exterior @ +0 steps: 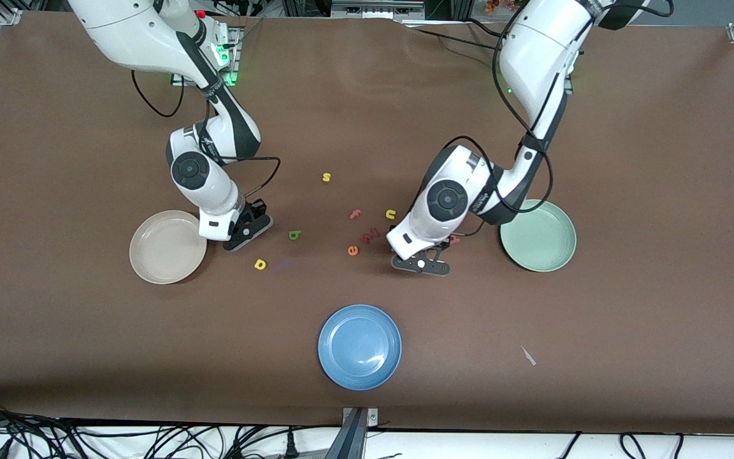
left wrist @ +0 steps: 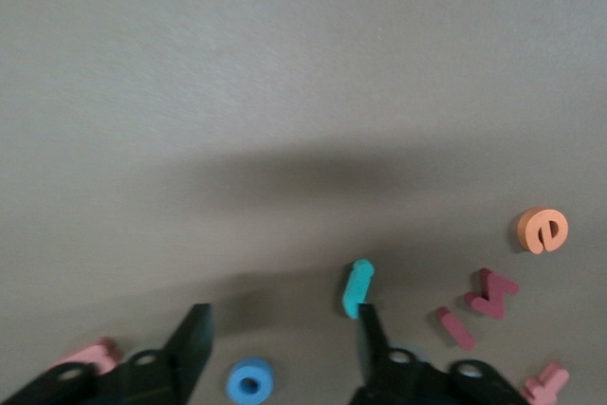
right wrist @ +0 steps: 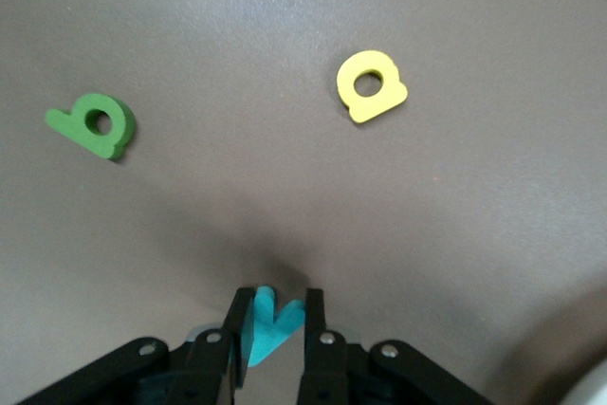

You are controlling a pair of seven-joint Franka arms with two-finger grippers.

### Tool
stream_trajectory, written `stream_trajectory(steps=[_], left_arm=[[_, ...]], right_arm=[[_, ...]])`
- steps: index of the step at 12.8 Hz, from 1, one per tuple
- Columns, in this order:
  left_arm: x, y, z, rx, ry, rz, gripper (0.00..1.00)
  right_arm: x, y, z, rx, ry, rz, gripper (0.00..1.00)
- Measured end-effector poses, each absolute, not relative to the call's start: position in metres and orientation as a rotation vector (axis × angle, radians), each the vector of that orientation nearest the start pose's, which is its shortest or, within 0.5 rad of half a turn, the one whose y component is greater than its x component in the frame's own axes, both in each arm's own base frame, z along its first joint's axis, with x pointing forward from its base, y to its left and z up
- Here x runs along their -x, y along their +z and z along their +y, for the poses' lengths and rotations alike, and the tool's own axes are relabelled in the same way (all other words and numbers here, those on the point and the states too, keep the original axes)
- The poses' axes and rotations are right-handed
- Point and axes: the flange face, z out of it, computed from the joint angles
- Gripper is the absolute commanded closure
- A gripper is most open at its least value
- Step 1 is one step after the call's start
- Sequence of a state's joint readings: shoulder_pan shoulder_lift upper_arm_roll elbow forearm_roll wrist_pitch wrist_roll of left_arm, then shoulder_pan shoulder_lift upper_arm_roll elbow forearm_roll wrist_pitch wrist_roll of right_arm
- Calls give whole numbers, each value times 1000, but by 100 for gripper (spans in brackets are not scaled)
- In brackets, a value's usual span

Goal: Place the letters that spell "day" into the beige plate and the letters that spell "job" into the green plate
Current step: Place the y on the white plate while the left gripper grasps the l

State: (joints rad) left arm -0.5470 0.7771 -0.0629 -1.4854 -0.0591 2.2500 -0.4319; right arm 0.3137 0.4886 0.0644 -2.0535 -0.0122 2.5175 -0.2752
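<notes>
A blue plate (exterior: 359,346) lies at lower centre. The right gripper (right wrist: 270,329), beside the beige plate (exterior: 167,247), pinches the teal y (right wrist: 268,327); a shallow grip could slip. The left gripper (left wrist: 280,348) stands half-open over the blue o (left wrist: 249,381), near the green plate (exterior: 538,235).

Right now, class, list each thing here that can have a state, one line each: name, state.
right gripper: shut on the teal y, beside the beige plate
left gripper: fingers apart, low over the blue o
beige plate: empty
green plate: empty
blue plate: empty
</notes>
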Motion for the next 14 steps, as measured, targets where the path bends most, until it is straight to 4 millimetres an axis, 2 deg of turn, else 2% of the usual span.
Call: stream_trajectory(steps=[2,3,5,7,9,10,11,12,13,14], left_arm=[[-579,198,-421,3184,55,176,47],[-577,195,-424,3182,55,162,49],[-577,194,-425,3185,46,141,52],[-575,192,-431,3195,21,155,52],[-569,187,-439,3195,20,171,54],[-568,184,-440,3194,21,174,56],[-567,181,-440,3192,25,174,66],[-567,178,-439,3189,30,173,81],[-567,176,-439,3187,31,174,84],[-567,176,-439,3185,31,176,91]], right_arm=[[-571,229,219,2963,120,-991,100],[-583,251,213,2975,158,-970,100],[-603,283,183,3016,199,-901,100],[-614,287,144,3059,206,-827,100],[-620,280,103,3094,231,-710,100],[-623,274,81,3094,245,-627,93],[-624,265,61,3083,261,-538,71],[-625,254,46,3068,272,-462,25],[-625,244,37,3059,278,-420,0],[-626,238,36,3056,285,-402,0]])
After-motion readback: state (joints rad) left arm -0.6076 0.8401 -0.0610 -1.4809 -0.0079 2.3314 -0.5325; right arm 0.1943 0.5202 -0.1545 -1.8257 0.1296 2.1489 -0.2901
